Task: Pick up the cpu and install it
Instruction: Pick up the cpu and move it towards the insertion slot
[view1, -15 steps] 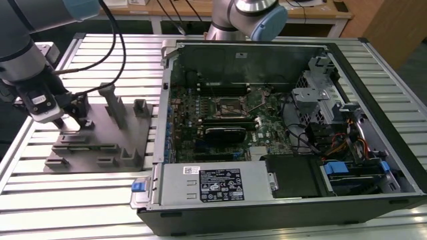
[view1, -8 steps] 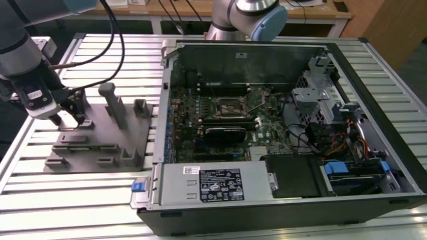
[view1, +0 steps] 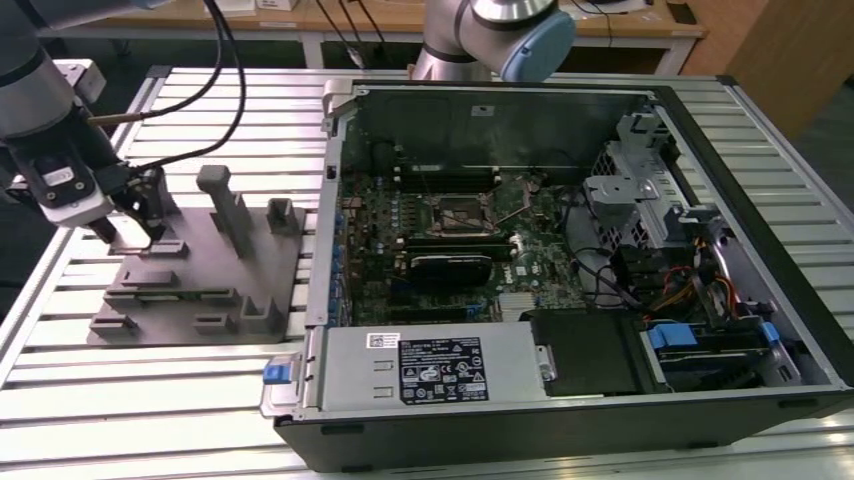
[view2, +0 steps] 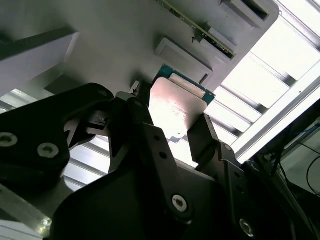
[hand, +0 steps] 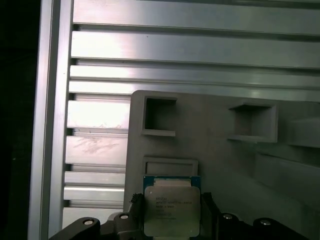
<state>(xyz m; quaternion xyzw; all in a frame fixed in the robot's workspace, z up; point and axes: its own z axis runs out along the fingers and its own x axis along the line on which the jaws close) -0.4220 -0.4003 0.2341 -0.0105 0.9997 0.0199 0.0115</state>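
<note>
Exterior view: end effector (view1: 134, 238) above grey tray (view1: 200, 268); first wrist view: it clamps the cpu (hand: 171, 205).

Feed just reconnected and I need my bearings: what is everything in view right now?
table: one, slatted aluminium, under everything.
plate: one, grey, on the table at the exterior view's left.
blocks: several, grey, standing on the plate.
cpu: one, silver-grey top, green edge, over the plate between the fingers.
computer case: one, black, open, at the exterior view's right.
motherboard: one, dark green, inside the case.
socket: one, dark metal frame, middle of the motherboard.
silver box: one, labelled, at the case's edge nearest the camera.
arm: one, grey with a blue cap, reaching over the plate.
gripper: one, black, fingers shut on the cpu's opposite edges.
</note>
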